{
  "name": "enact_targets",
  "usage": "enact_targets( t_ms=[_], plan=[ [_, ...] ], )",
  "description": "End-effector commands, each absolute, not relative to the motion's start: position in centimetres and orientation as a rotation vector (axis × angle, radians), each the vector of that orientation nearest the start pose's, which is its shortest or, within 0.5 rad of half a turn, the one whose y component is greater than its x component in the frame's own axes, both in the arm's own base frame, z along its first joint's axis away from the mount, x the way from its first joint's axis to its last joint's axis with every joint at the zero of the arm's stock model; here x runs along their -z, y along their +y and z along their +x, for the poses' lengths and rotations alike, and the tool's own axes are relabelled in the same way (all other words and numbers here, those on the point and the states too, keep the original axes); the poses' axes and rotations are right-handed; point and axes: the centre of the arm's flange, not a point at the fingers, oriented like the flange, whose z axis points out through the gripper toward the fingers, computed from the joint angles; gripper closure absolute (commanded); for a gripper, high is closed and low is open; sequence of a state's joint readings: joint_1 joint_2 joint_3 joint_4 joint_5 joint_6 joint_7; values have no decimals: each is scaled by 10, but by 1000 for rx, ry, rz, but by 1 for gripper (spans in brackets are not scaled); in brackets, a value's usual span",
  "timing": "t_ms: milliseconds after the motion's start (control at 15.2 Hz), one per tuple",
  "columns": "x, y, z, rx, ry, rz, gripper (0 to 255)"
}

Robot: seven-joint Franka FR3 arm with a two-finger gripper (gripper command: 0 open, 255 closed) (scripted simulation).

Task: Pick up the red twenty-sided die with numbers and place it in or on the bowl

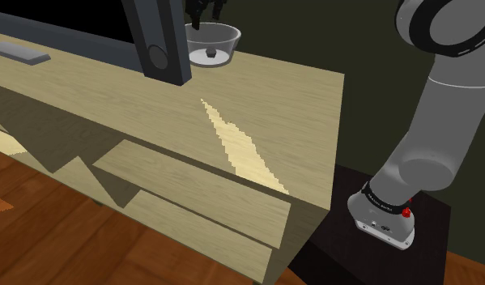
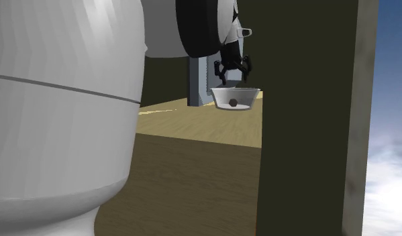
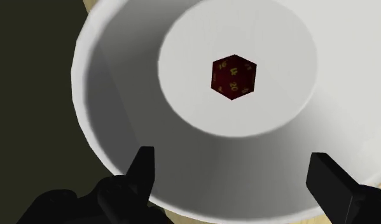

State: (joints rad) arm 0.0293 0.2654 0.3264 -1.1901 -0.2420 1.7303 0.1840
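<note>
A dark red twenty-sided die [image 3: 233, 77] with yellow numbers lies on the bottom of a white bowl [image 3: 119, 95], apart from my fingers. My black gripper [image 3: 233, 164] hangs open just above the bowl, with nothing between its fingers. In the shoulder view the bowl [image 1: 212, 39] stands at the far edge of the wooden top, the die [image 1: 211, 53] is a small dark spot inside it, and the gripper [image 1: 206, 11] is right over the rim. The second exterior view shows the gripper [image 2: 233, 70] above the bowl [image 2: 235, 98], with the die [image 2: 231, 103] in it.
The bowl stands on a light wooden cabinet [image 1: 257, 113] with open shelves on its front. A dark screen stand [image 1: 158, 44] rises close beside the bowl. A flat grey object [image 1: 20, 53] lies at the shoulder view's far left. A dark wall [image 2: 307, 121] stands next to the bowl.
</note>
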Motion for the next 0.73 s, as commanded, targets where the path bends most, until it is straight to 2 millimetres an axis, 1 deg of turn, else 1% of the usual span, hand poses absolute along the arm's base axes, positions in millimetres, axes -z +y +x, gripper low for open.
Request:
enact_targets(
  t_ms=[0,132,660],
  plan=[
    [-691,171,615,510,-242,-3170,0],
    [-713,173,608,510,-242,-3170,0],
    [-713,173,608,510,-242,-3170,0]
  ],
)
